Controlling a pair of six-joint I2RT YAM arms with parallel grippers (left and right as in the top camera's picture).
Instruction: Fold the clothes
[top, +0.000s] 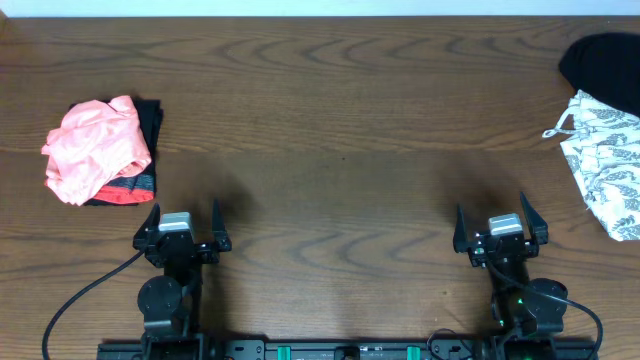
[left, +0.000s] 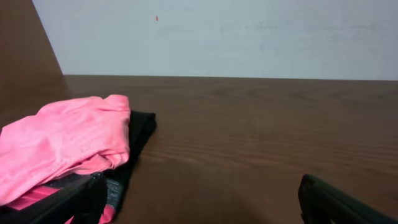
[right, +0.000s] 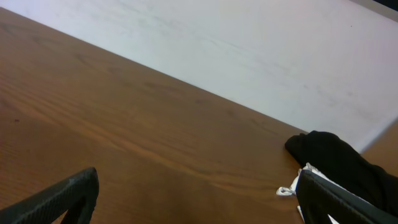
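Nothing folded yet: pink garment (top: 97, 148) bunched atop black red-banded garment (top: 143, 186) at the table (top: 340, 120) left edge, white printed garment (top: 605, 160) and black garment (top: 600, 60) (apparently cut off by frame) at right edge, left gripper (top: 185, 207) and right gripper (top: 490, 203) splayed, empty.

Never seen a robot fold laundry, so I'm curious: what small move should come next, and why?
Probably the left hand reaches toward the pink garment: it lies crumpled atop a black garment just ahead, and that hand is open, empty and nearer than the right hand.
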